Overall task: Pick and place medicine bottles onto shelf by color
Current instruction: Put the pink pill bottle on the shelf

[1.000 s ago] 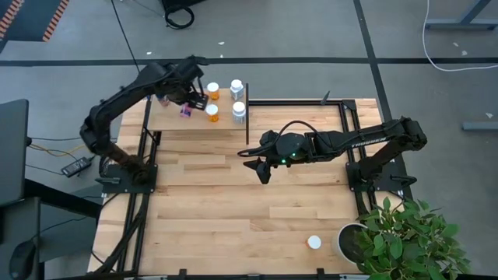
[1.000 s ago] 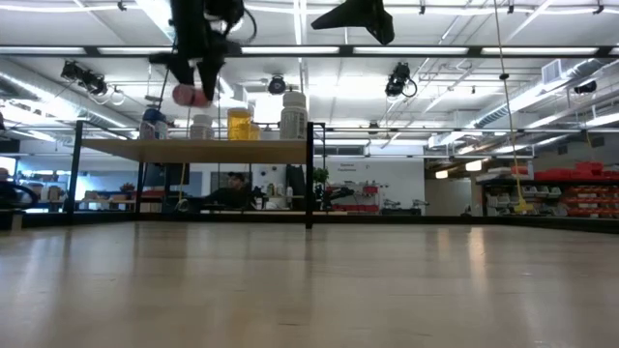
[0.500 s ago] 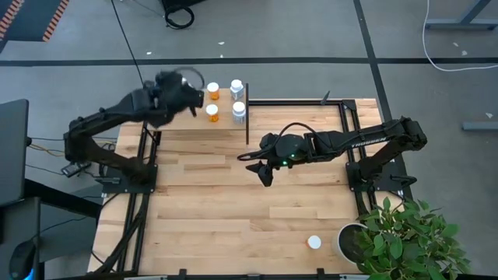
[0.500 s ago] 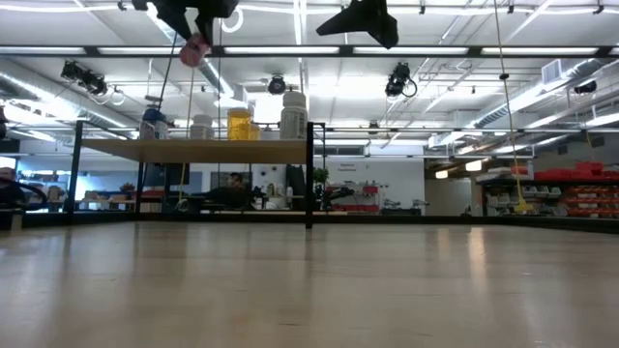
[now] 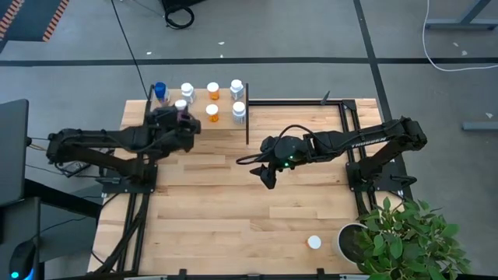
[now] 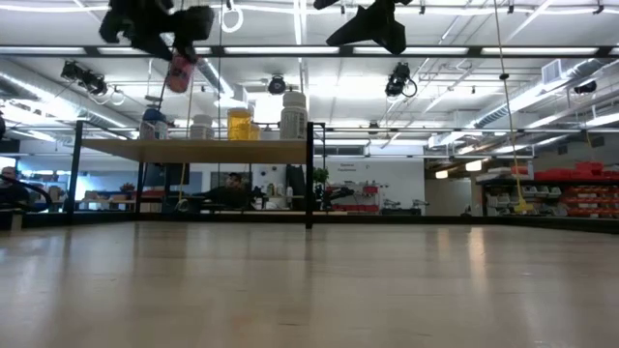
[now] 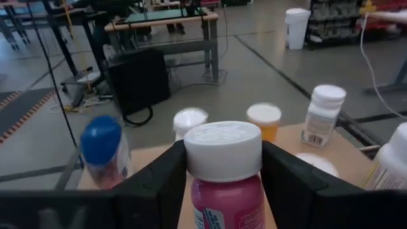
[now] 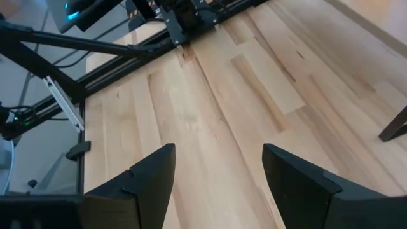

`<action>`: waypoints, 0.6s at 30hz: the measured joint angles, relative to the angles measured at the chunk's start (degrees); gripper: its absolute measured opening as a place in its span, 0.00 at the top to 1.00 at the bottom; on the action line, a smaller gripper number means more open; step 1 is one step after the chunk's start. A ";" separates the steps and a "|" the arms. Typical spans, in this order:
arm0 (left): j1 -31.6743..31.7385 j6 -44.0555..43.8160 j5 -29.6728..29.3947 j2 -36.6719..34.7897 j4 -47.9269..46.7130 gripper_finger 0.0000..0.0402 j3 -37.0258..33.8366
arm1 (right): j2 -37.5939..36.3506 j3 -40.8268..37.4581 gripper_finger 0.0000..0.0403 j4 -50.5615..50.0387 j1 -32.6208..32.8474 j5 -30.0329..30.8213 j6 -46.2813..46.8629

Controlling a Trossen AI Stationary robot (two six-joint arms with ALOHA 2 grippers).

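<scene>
We logged the left gripper [image 5: 184, 123] in the upper left of the high view, just off the shelf's near edge, clamped on a pink bottle [image 7: 227, 191]. The left wrist view showed both dark fingers [image 7: 159, 184] pressed against the bottle's white cap, bottle upright between them. In the low view the same bottle [image 6: 179, 72] hung at upper left, tilted, well above the shelf board.

The shelf [image 5: 222, 122] sat in the upper left part of the high view, a small light-wood board on a black frame, raised above the tabletop [image 5: 233, 210]. On it we counted six bottles standing: a blue-capped bottle [image 5: 160, 92] at the left end, one white bottle [image 5: 187, 91] beside it, two orange bottles [image 5: 212, 90] next, and two white-bodied bottles [image 5: 236, 88] nearest the right edge. In the low view they stood in a row along the board [image 6: 193, 150].

The right gripper [image 5: 267, 176] hung over the middle of the tabletop, centre of the high view, well apart from the shelf. In the right wrist view its fingers [image 8: 149, 175] stood spread with only bare planks between them, so we noted it as open and holding nothing.

A flat white disc lay at the lower right of the high view, near a potted plant [image 5: 397, 233].
</scene>
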 joint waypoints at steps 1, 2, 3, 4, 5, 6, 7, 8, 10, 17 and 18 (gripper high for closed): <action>-0.31 -0.86 -0.50 -0.87 1.37 0.54 -2.29 | 0.00 0.00 0.40 0.01 -0.02 -0.07 -0.11; -0.63 -1.31 -1.00 -1.63 3.19 0.54 -4.31 | 0.00 0.00 0.40 0.09 -0.02 -0.07 -0.22; -0.87 -1.60 -1.50 -2.28 4.94 0.53 -6.72 | 0.00 0.00 0.40 0.07 -0.02 -0.07 -0.51; -1.09 -1.61 -2.37 -2.71 6.52 0.53 -8.76 | 0.00 0.00 0.40 0.02 -0.02 -0.07 -0.86; -1.22 -1.65 -2.94 -3.00 8.50 0.53 -10.40 | 0.00 0.00 0.40 0.00 -0.02 -0.07 -1.33; -1.39 -1.70 -3.42 -3.24 10.36 0.53 -11.80 | 0.00 0.00 0.40 -0.11 -0.02 -0.07 -1.83; -1.39 -1.71 -4.09 -3.38 12.04 0.53 -12.98 | 0.00 0.00 0.40 -0.24 -0.02 -0.07 -2.28; -1.39 -1.73 -4.58 -3.37 13.41 0.53 -13.91 | 0.00 0.00 0.40 -0.26 -0.02 -0.05 -2.80; -1.39 -2.10 -5.52 -3.28 15.68 0.54 -15.44 | 0.00 0.00 0.40 -0.32 -0.02 0.50 -3.86; -1.23 0.43 -7.97 -3.11 20.40 0.52 -17.10 | 0.00 0.00 0.40 -0.28 -0.02 3.59 -5.22; -1.05 0.47 -7.93 -3.11 20.47 0.52 -17.10 | 0.00 0.00 0.40 -0.23 -0.02 4.00 -5.24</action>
